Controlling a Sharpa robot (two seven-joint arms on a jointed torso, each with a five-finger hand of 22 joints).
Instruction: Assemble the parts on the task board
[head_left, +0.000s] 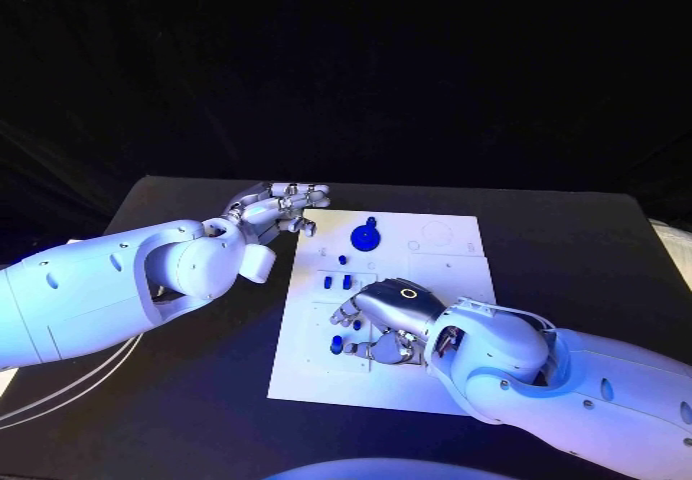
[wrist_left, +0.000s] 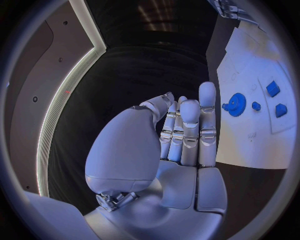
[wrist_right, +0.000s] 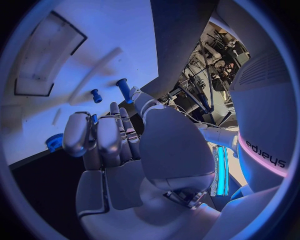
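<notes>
The left robot hand (head_left: 274, 212) hangs over the black counter (head_left: 173, 400) at the far left corner of the white task board (head_left: 433, 370). Its fingertips are just beside the board's edge. In the left wrist view its fingers (wrist_left: 187, 130) stand straight and close together, the thumb folded across the palm, with nothing in them.

On the board, a round blue gear (head_left: 366, 239) lies flat near the far edge. The left wrist view shows the same gear (wrist_left: 235, 105) with small blue blocks (wrist_left: 273, 89) beside it. Nearer the middle of the board, several small blue parts (head_left: 343, 283) sit in a cluster.

The right robot hand (head_left: 387, 318) hangs well above the near half of the board, palm down. A blue piece (head_left: 338, 344) shows at its left side. In the right wrist view its fingers (wrist_right: 103, 137) are curled above the white surface, and two short blue pegs (wrist_right: 124, 90) stand just past the fingertips. A ridged blue part (wrist_right: 54, 142) peeks out beside the curled fingers. This hand grips nothing.
</notes>
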